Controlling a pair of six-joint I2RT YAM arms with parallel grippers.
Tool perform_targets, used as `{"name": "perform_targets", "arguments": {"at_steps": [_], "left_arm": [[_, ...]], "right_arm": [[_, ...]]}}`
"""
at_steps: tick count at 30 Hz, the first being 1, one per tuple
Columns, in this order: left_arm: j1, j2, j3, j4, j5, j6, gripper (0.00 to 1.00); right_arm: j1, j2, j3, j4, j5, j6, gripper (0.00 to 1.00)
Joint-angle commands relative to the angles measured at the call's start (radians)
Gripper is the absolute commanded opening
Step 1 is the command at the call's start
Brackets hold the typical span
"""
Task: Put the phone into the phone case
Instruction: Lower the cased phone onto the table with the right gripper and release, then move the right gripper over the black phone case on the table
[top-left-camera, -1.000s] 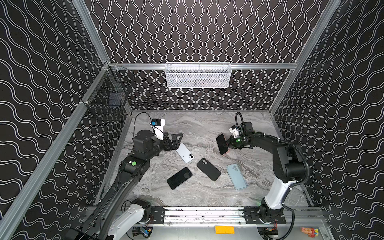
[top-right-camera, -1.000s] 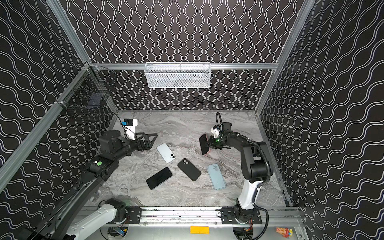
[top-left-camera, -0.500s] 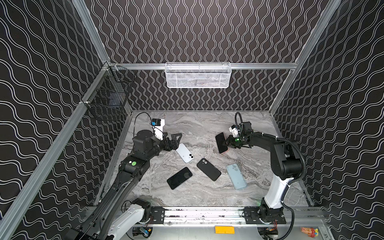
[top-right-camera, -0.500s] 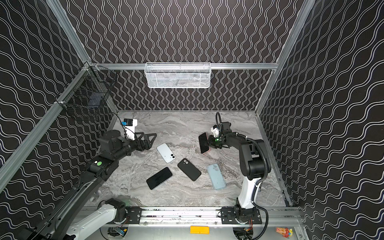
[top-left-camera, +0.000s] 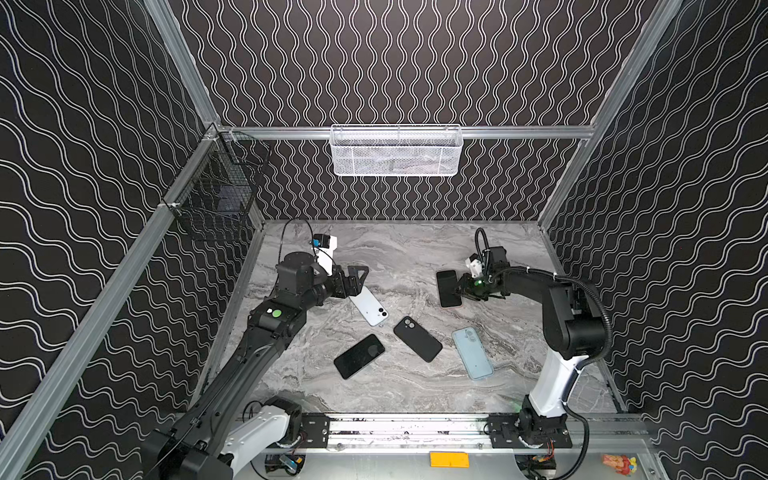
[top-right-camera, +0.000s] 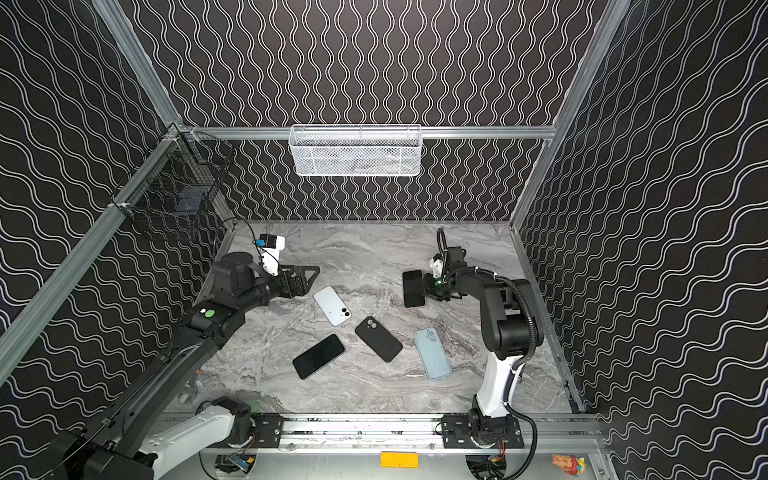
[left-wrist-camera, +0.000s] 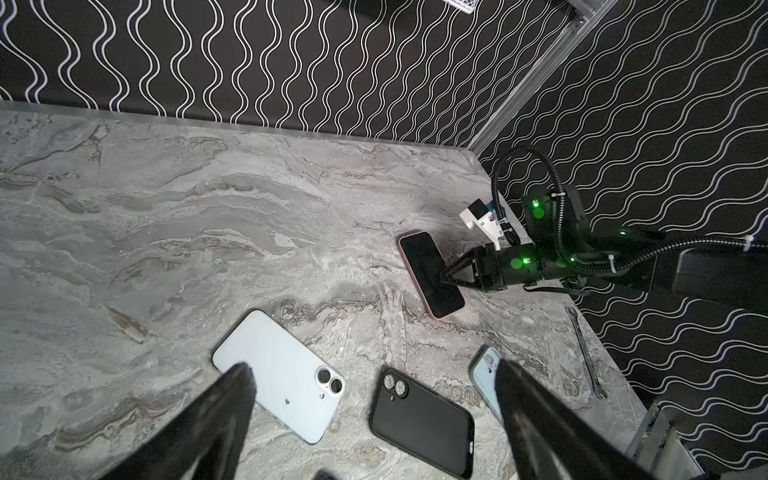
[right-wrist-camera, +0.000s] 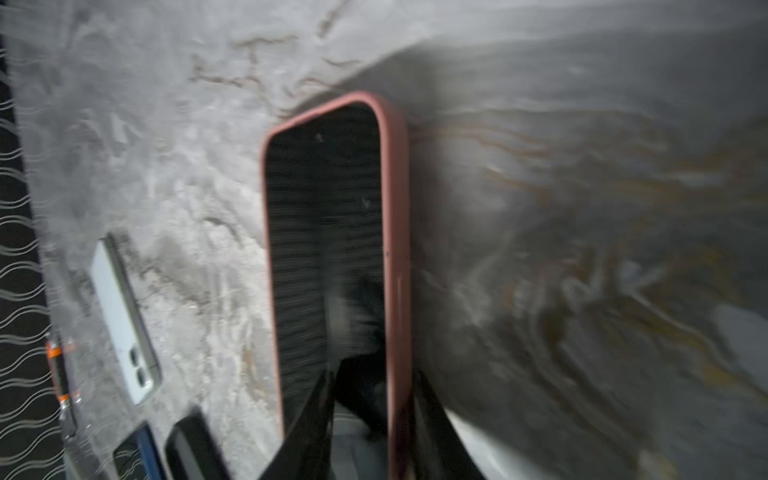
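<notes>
A phone in a pink case lies screen up at the right. My right gripper is open, its jaws straddling the case's long edge with a gap on the screen side. A pale blue phone lies face down. My left gripper hovers open over its far end, holding nothing. A black case, a light blue case and a black phone lie nearer the front.
A white mesh basket hangs on the back rail. A black wire basket hangs on the left wall. A wrench lies by the right wall. The arms' mounting rail runs along the front.
The pink-cased phone went from standing tilted in the right gripper to lying flat on the table. The right jaws have parted. The left arm has hardly moved.
</notes>
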Motion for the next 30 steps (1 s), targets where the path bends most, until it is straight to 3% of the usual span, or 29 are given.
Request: {"name": "perform_targets", "arguments": {"at_steps": [1,8,15,23,30], "left_arm": [[0.001,0.008,0.018,-0.065,-0.019,-0.001,0.93],[0.001,-0.012,0.015,-0.231,-0.067,-0.001,0.94],[0.002,-0.066,-0.077,-0.240,-0.055,-0.056,0.94],[0.001,-0.012,-0.149,-0.129,0.050,-0.097,0.94],[0.001,-0.004,-0.163,-0.234,-0.112,-0.166,0.94]], "right_arm": [[0.001,-0.031,-0.004,-0.016,0.052,0.026,0.32],[0.001,-0.120,-0.011,-0.011,0.118,0.044,0.46],[0.033,-0.183,-0.016,-0.030,0.156,0.031,0.54],[0.195,-0.297,-0.073,-0.081,0.190,-0.015,0.58],[0.407,-0.340,-0.125,-0.116,0.337,-0.004,0.58]]}}
